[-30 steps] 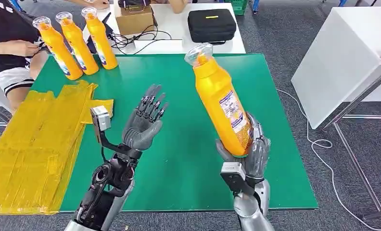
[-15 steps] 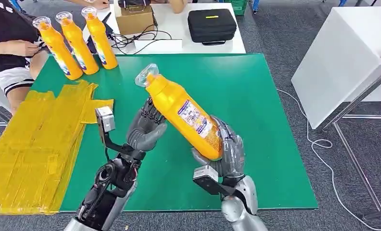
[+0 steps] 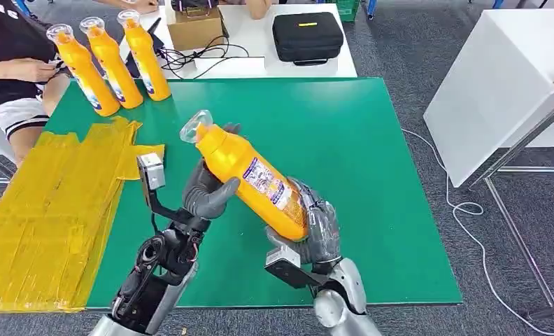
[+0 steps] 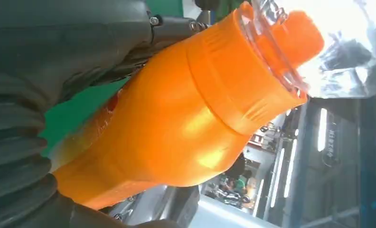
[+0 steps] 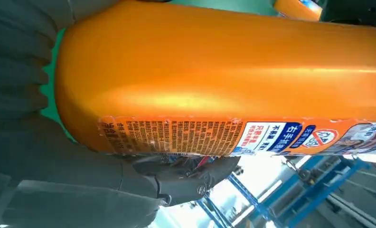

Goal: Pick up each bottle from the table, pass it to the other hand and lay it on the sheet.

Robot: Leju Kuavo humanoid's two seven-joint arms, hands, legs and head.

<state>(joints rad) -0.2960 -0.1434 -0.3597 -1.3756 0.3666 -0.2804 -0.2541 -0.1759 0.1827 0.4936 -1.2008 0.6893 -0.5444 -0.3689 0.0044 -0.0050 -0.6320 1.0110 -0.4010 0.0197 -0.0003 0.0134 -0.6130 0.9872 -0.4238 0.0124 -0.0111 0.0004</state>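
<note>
The orange bottle (image 3: 250, 178) hangs tilted above the green table (image 3: 372, 175), its base gripped by the right hand (image 3: 315, 227), its shoulder clasped by the left hand (image 3: 206, 192).

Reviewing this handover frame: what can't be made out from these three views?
- Left hand fingers: the orange bottle hides them in the head view, so a closed grip cannot be confirmed.
- Bottle base: hidden inside the right hand in the head view.
- Label's smallest print: too small to read in the right wrist view.
- Yellow sheet: cut off by the head view's left edge.
</note>
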